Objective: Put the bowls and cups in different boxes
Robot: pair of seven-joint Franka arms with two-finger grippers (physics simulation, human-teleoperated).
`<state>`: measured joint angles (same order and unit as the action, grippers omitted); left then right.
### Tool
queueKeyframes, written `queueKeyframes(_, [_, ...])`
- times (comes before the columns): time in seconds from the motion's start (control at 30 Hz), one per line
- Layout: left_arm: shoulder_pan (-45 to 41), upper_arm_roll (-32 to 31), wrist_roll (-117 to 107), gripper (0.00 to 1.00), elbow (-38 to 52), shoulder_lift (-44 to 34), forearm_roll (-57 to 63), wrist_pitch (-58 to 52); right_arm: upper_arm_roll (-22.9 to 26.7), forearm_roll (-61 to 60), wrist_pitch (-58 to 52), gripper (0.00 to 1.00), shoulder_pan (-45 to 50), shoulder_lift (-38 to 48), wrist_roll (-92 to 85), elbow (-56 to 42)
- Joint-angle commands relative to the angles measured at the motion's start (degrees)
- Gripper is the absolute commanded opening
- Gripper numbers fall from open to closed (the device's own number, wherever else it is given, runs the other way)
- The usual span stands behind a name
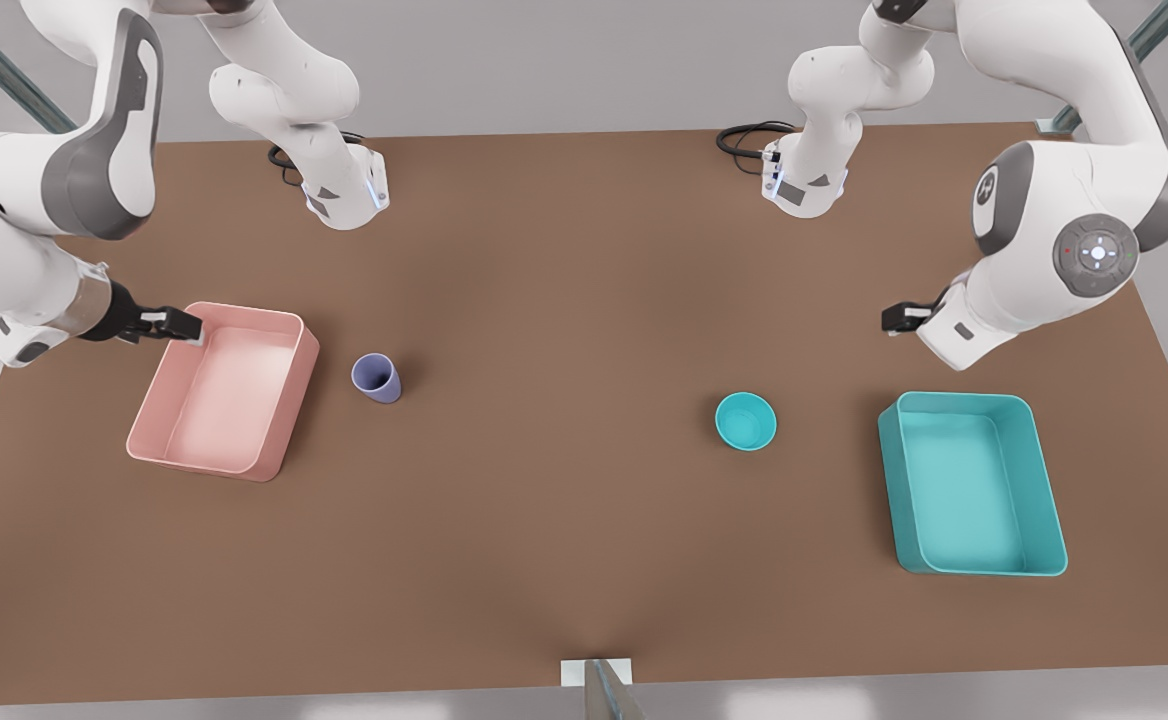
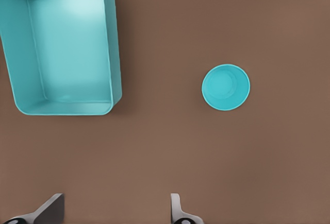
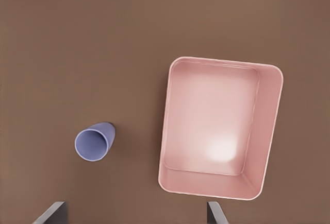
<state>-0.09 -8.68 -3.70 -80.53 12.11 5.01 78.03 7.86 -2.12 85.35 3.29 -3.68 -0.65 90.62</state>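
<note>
Standing upright on the brown table [image 1: 564,520], the lavender cup [image 1: 376,378] sat just beside the pink box [image 1: 289,425], and the teal bowl [image 1: 746,421] lay apart from the teal box [image 1: 1044,500]. The right pincer [image 1: 179,325] hovered over the pink box's far rim, fingers [image 3: 49,213] spread apart. The left pincer [image 1: 899,318] hung above the table behind the teal box, fingers [image 2: 49,209] likewise parted. Both boxes held nothing.

Object counts on tabletop [image 1: 584,560]
Counted: one teal bowl [image 1: 745,421], one lavender cup [image 1: 376,378], two boxes, a pink box [image 1: 227,389] and a teal box [image 1: 971,483]; two arms are seen.
</note>
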Motion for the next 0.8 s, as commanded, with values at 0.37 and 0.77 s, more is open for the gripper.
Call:
queueKeyframes(0.37, [0.61, 0.24, 22.25, 1.00, -12.20, 22.96, -14.59, 37.63, -0.48, -1.05, 26.54, 1.00, 10.95, -6.60, 4.17, 18.45])
queueKeyframes(0.77, [-2.90, 0.16, 22.34, 1.00, -13.43, 28.06, -16.35, 41.15, -0.74, -1.14, 49.83, 1.00, 12.71, -1.42, 5.58, 41.22])
